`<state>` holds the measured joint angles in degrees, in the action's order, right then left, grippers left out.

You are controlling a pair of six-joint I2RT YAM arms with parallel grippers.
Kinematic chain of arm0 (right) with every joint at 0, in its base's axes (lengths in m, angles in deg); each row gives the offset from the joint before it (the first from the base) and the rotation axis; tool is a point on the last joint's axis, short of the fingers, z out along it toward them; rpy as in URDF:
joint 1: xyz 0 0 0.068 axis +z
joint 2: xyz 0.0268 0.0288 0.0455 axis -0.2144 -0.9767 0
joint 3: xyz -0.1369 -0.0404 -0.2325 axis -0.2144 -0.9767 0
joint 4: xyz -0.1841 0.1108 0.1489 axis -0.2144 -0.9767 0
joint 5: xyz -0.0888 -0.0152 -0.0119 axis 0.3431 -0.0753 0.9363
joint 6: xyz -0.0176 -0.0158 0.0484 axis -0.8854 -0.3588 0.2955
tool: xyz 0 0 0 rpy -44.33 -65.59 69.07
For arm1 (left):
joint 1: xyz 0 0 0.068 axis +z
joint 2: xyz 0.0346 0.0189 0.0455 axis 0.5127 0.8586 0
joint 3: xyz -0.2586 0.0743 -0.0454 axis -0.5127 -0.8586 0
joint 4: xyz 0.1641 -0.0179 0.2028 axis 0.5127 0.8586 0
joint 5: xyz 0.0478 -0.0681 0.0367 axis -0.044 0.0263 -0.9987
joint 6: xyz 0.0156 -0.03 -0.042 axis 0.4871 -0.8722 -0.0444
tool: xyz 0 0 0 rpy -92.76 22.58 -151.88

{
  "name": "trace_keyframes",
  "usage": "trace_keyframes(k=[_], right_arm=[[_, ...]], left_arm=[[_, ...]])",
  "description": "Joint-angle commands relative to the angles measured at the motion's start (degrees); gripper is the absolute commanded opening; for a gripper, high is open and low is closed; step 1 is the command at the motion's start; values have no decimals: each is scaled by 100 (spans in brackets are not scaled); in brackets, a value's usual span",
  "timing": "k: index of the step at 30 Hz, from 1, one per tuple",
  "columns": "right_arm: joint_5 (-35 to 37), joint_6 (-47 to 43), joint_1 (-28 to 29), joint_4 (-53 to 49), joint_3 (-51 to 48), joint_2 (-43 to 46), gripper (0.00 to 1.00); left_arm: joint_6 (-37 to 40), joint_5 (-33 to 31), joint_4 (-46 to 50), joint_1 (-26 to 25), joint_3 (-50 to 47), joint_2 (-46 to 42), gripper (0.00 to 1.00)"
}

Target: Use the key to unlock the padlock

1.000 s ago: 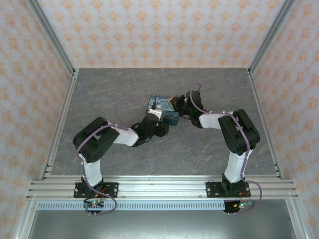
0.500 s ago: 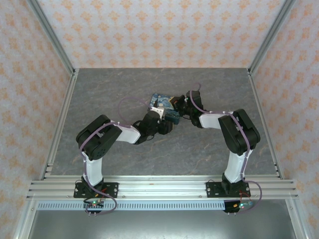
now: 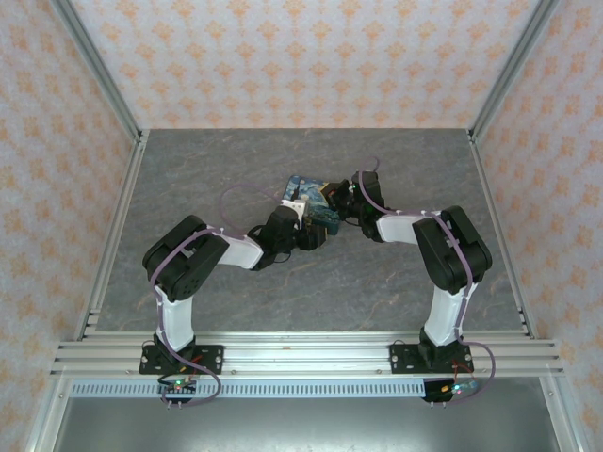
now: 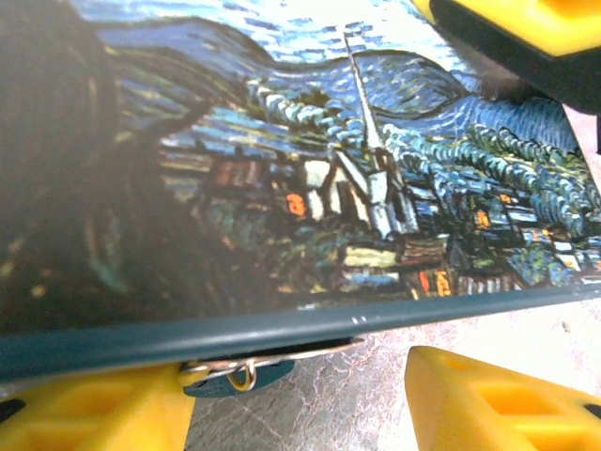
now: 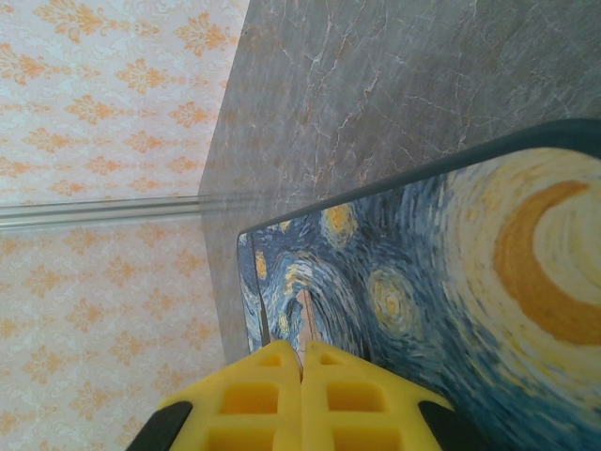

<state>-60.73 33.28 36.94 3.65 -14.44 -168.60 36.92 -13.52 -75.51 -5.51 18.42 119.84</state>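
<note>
The grey table (image 3: 188, 188) is carrying everything, and a flat box (image 3: 303, 191) printed with a starry night painting is lying just past its middle, toward 12 o'clock. Both arms are reaching in to it, the left from 7 o'clock and the right from 5 o'clock, probably so that one can steady the box while the other works the lock.

The left gripper (image 4: 296, 399) is sitting low at the box's 7 o'clock edge. Its yellow fingers (image 4: 488, 404) are standing apart with nothing clamped between them, only bare table. They seem to be lining up on that edge.

The right gripper (image 5: 302, 362) is coming at the box from its 3 o'clock side with its fingers clenched tight together above the painted lid. I cannot tell whether the key is pinched between them.

A small metal ring (image 4: 239, 368) and a teal tab (image 4: 258, 379) are peeking out under the box's near rim, just beside the left-hand finger. The padlock is likely hanging there, though its body is hidden.
</note>
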Motion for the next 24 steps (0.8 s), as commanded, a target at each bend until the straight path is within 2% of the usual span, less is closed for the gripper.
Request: trace_keyframes(k=[1,4,10,13,24], right_arm=[[-81,-107,23,-354,-71,-66,0],[-80,-103,29,-351,-71,-75,0],[-71,-118,24,-360,-89,-60,0],[-68,-113,29,-351,-98,-69,0],[-62,-97,27,-298,-115,-83,0]], left_arm=[[-101,-184,-69,-3,252,231,61],[-123,-186,-81,-12,273,248,61],[-666,510,-914,-16,122,156,61],[-919,634,-1242,-3,-18,2,61],[-1216,201,-1153,6,-80,220,61]])
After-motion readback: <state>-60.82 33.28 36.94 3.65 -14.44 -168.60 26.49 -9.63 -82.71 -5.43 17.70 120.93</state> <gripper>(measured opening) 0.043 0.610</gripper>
